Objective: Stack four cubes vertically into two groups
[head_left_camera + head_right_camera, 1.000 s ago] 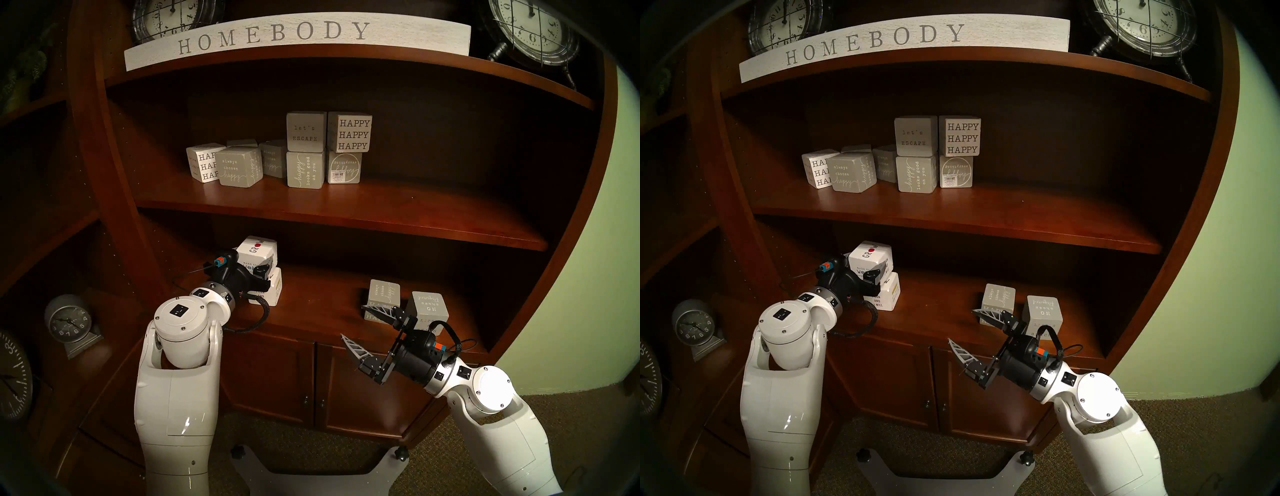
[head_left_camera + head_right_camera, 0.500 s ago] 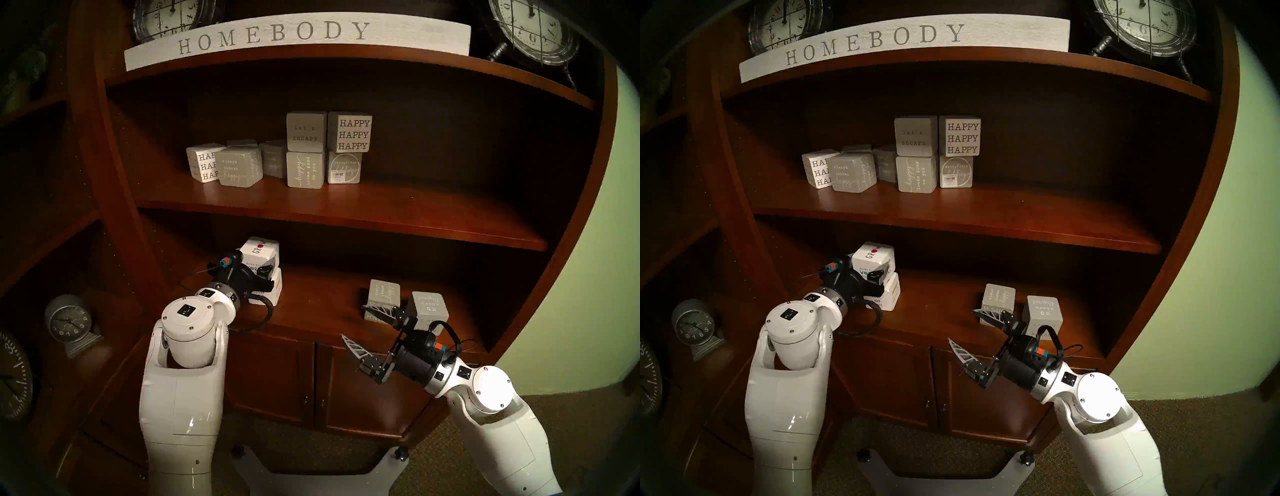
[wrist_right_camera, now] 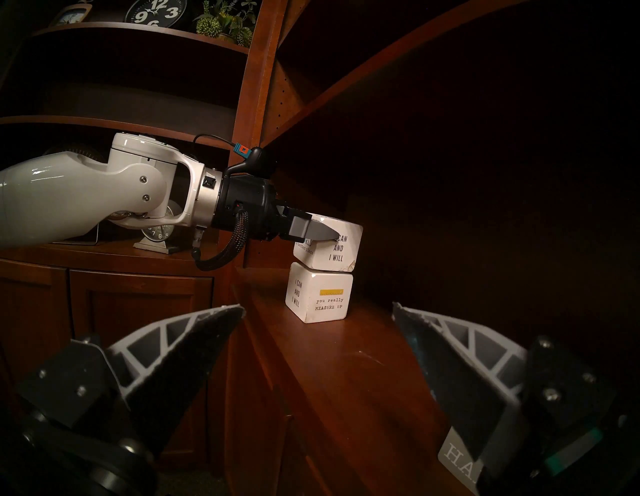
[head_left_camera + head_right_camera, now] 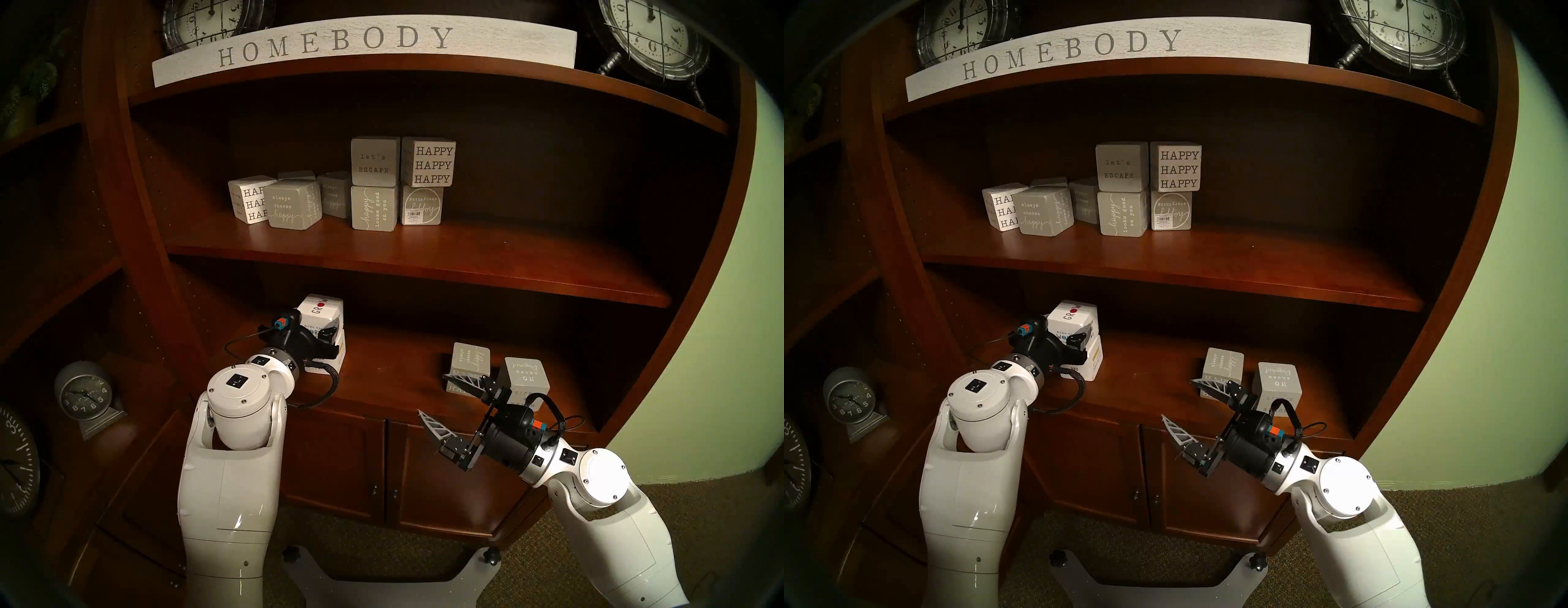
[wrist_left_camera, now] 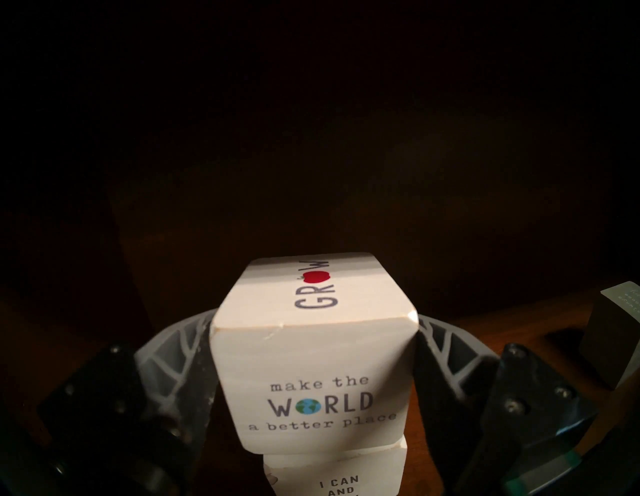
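Right wrist view shows left gripper (image 3: pixel 320 233) jaws clenching upper white cube (image 3: pixel 334 251); right's released.

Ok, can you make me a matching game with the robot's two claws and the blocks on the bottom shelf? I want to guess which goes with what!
Things:
1. left gripper
2. right gripper
3. lower white cube
4. grey cube with "NO" on top

States:
A. open, holding nothing
B. sitting on the shelf with another white cube on top of it
C. shut on the upper white "GROW" cube
D. standing alone on the shelf, beside another grey cube

Pairs: 1-C, 2-A, 3-B, 4-D
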Robot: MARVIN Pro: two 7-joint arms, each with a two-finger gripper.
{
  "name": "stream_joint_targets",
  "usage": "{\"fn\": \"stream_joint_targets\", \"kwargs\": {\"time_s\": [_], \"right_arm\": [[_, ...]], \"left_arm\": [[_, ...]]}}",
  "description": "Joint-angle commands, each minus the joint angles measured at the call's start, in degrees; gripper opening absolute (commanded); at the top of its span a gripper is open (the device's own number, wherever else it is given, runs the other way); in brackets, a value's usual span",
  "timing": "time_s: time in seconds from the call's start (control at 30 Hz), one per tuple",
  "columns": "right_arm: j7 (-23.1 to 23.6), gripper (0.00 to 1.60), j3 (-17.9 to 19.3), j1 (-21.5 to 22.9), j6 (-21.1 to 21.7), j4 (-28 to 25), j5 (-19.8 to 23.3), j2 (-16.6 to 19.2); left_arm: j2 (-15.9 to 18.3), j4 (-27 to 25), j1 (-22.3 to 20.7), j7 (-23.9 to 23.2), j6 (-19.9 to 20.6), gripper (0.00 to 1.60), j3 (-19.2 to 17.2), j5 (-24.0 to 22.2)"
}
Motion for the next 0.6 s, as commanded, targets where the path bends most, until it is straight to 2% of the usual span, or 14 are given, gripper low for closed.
{"fn": "stream_joint_targets", "kwargs": {"time_s": [0.0, 0.4, 0.43, 0.57], "right_arm": [[0.08, 1.60, -0.14, 0.20, 0.09, -1.00, 0.17, -0.12], [0.11, 1.60, -0.12, 0.19, 0.09, -1.00, 0.16, -0.14], [0.11, 1.60, -0.12, 0.19, 0.09, -1.00, 0.16, -0.15], [0.12, 1.60, -0.11, 0.19, 0.09, -1.00, 0.15, -0.16]], "left_arm": [[0.13, -1.10, -1.24, 0.30, -1.28, 0.00, 0.05, -0.78], [0.26, -1.55, -0.35, 1.19, -1.36, 0.00, 0.91, -1.57], [0.25, -1.58, -0.27, 1.24, -1.40, 0.13, 0.91, -1.60], [0.27, -1.67, -0.04, 1.43, -1.50, 0.40, 0.97, -1.77]]}}
